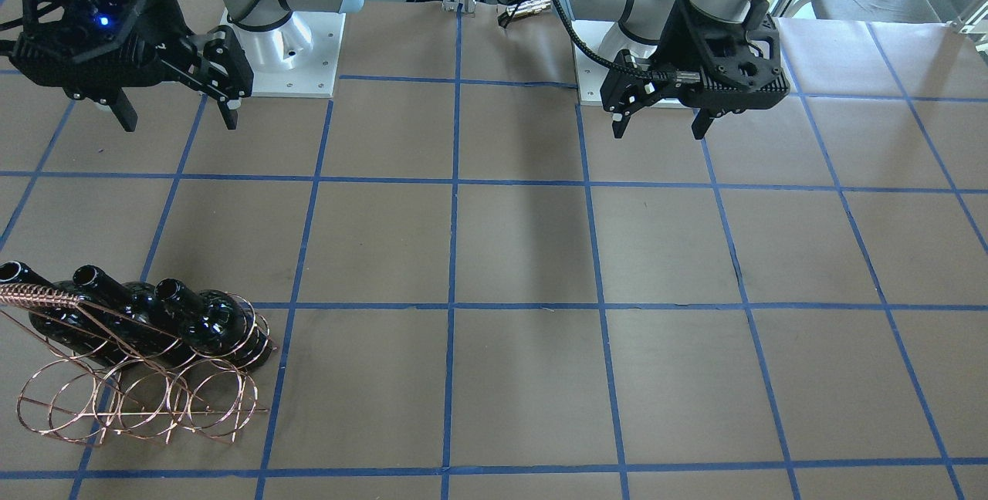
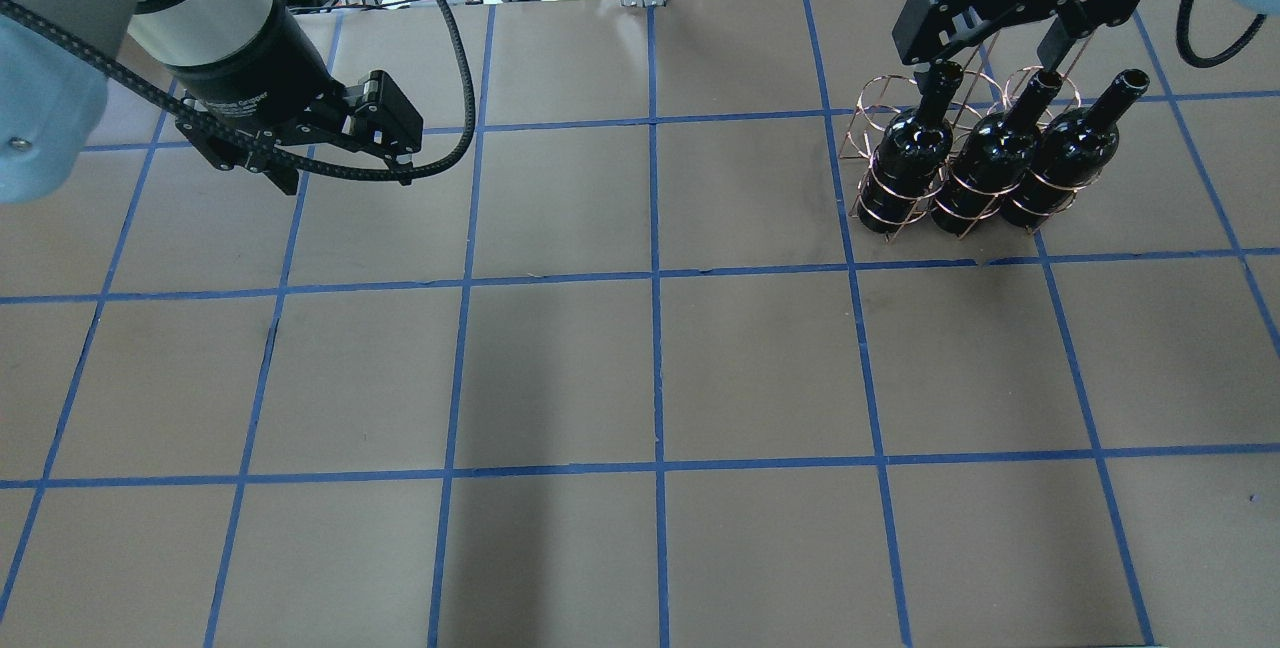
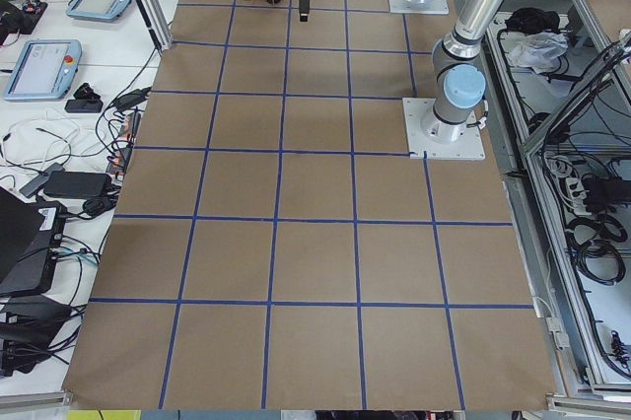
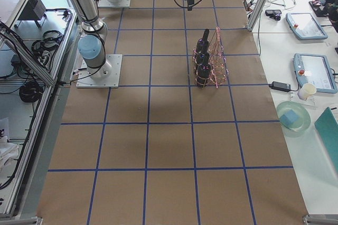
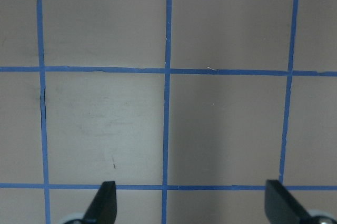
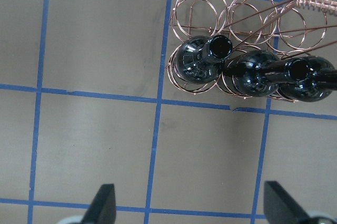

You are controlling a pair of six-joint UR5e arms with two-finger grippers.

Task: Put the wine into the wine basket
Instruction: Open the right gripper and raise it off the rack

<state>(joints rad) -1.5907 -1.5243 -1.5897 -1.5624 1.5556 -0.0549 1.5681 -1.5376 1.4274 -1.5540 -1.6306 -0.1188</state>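
Three glossy black wine bottles (image 2: 915,153) (image 2: 990,153) (image 2: 1065,143) sit side by side in one row of loops of the copper wire wine basket (image 2: 870,103), tilted, necks up. They also show in the front view (image 1: 208,322) and the right wrist view (image 6: 197,61), where the basket's coiled handle (image 6: 316,0) is at the top right. My right gripper (image 2: 990,53) (image 6: 192,205) is open and empty, high above the table and apart from the bottles. My left gripper (image 2: 345,176) (image 5: 192,205) is open and empty over bare table.
The basket's second row of loops (image 1: 139,400) holds nothing. The brown table (image 2: 650,378) has a blue tape grid. The arm bases (image 1: 285,60) stand at the robot's edge. Tablets and cables lie on the side benches (image 4: 311,72).
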